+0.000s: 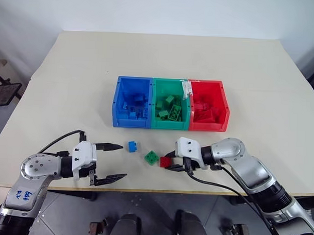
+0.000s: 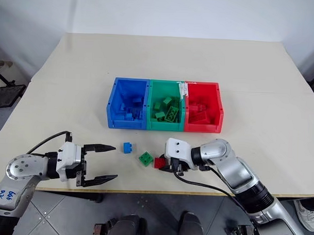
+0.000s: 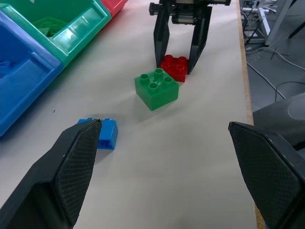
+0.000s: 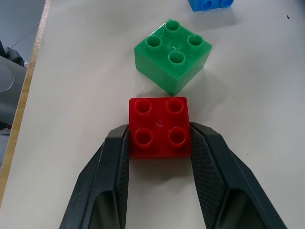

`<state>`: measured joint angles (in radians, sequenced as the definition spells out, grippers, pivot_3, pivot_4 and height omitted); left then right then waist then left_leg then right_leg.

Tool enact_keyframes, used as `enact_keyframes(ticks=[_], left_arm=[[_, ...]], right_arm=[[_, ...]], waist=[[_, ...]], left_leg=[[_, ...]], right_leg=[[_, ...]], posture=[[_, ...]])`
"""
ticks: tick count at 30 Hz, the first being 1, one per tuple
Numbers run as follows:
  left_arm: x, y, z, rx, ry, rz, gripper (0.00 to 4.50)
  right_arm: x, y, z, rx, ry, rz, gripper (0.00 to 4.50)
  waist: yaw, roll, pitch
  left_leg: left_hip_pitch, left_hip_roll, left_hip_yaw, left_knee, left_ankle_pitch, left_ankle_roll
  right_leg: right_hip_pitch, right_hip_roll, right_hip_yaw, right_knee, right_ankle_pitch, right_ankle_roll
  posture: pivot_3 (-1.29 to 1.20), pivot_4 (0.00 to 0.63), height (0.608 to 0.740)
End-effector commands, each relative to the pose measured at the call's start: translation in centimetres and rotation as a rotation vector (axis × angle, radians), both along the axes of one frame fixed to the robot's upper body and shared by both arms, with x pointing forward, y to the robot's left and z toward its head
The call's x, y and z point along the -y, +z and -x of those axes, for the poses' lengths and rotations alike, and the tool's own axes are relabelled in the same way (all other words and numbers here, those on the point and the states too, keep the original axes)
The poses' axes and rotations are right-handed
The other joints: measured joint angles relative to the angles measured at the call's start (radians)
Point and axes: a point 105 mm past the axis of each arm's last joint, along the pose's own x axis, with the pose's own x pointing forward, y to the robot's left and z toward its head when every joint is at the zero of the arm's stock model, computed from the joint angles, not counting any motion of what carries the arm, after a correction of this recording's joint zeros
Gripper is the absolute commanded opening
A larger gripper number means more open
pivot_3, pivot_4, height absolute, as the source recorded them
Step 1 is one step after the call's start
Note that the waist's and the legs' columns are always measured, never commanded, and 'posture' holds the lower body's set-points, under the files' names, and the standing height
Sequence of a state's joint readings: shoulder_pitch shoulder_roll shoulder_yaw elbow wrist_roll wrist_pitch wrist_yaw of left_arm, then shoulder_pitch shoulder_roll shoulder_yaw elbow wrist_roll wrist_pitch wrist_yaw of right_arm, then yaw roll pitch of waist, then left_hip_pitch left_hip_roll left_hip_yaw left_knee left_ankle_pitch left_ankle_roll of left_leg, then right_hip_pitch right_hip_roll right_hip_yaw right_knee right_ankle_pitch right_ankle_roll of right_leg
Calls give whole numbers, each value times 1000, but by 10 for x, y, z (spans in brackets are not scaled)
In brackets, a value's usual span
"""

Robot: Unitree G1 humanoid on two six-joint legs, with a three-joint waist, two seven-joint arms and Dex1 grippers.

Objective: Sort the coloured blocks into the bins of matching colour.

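A: Right gripper (image 4: 159, 143) clamped on small red studded plastic brick (image 4: 160, 127), flat on beige table (image 1: 70, 83), for lift to red plastic bin (image 1: 223, 106) at 1 o'clock.

B: Left gripper (image 1: 110, 161) spread wide, empty; blue studded brick (image 1: 132, 146) near its upper finger, likely next. Green studded brick (image 1: 151, 157) at 9 o'clock of red.

Head eyes look down over the table (image 1: 252, 59); each wrist view sits close, sharing the red block (image 4: 160, 127).
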<state>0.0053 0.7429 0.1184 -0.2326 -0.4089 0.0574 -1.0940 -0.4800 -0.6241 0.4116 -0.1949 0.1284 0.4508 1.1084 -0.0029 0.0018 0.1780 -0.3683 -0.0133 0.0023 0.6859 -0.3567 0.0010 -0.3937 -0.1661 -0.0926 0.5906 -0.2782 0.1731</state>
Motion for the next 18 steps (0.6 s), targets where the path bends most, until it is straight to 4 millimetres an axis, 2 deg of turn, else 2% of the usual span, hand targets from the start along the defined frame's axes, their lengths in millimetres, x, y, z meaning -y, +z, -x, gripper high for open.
enact_keyframes(ticks=[1, 3, 5, 9, 12, 15, 18], left_arm=[[0, 12, -1, 55, 6, 12, 4500], [-2, 17, -7, 72, 40, 38, 4500], [-4, 24, -12, 80, 79, 82, 4500], [0, 30, -19, 83, 123, 166, 4500], [4, 39, -26, 125, 158, 226, 4500], [8, 57, -41, 177, 226, 337, 4500], [9, 57, -46, 173, 252, 341, 4500]], right_arm=[[10, 11, -6, -4, -81, -84, 1422], [17, 27, -5, 12, -81, -180, 1422], [26, 58, -5, 50, -83, -341, 1422], [58, 98, -29, 171, -240, -501, 1422], [81, 110, -51, 275, -369, -505, 1422], [119, 122, -88, 400, -591, -476, 1422], [121, 116, -99, 379, -618, -456, 1422]], waist=[[3, 0, 0], [5, 0, 0], [7, 0, 0], [2, 0, 0], [1, 0, 0], [2, 0, 0], [-1, 0, 0]], left_leg=[[0, 0, 0, 0, 0, 0], [-1, 0, 0, 0, 0, 0], [-1, 0, 0, 1, 0, 0], [0, 0, 0, 0, 0, 0], [0, 0, 0, 0, 0, 0], [0, 0, 1, 1, 0, 0], [-1, 0, 1, 2, 0, 0]], right_leg=[[0, 0, 0, 0, 0, 0], [0, 0, 0, 0, 0, 0], [0, 0, 0, 0, 0, 0], [0, 0, 0, 0, 0, 0], [0, 0, 0, 0, 0, 0], [0, 0, 0, 0, 0, 0], [0, 0, 0, 0, 0, 0]], posture=[[0, 150, 740], [0, 150, 740], [0, 150, 740], [0, 150, 740], [0, 150, 740], [0, 150, 740], [0, 150, 740]])
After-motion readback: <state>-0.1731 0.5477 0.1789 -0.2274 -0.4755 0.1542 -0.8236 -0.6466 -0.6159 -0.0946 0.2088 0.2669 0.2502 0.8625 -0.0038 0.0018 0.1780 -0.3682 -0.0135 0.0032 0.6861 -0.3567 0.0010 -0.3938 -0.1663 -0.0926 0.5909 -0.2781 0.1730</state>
